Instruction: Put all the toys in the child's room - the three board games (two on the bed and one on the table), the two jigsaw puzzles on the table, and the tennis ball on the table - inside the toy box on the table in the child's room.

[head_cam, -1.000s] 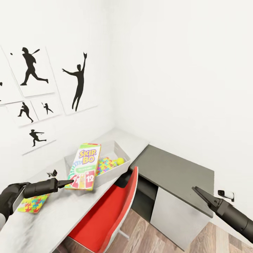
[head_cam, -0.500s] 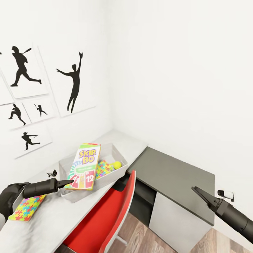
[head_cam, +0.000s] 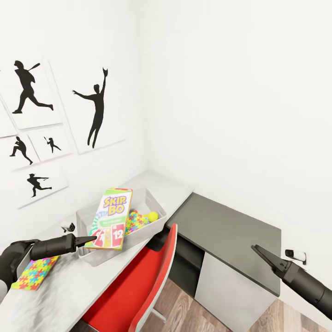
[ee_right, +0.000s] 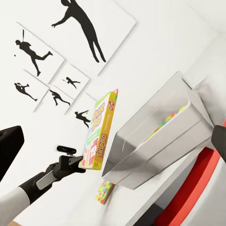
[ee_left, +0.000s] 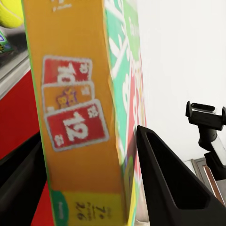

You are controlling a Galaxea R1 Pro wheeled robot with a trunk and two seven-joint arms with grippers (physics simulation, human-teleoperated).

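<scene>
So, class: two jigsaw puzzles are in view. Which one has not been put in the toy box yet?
The jigsaw puzzle lying flat on the table near the left arm. The other puzzle is already inside the toy box, beside the tennis ball.

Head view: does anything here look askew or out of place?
One jigsaw puzzle lies on the table outside the toy box. The Skip-Bo box, pinched at one end by the left gripper, hangs tilted over the bin's rim.

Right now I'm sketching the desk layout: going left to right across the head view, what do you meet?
Jigsaw puzzle → left gripper → Skip-Bo box → tennis ball → dark side unit → right gripper.
</scene>
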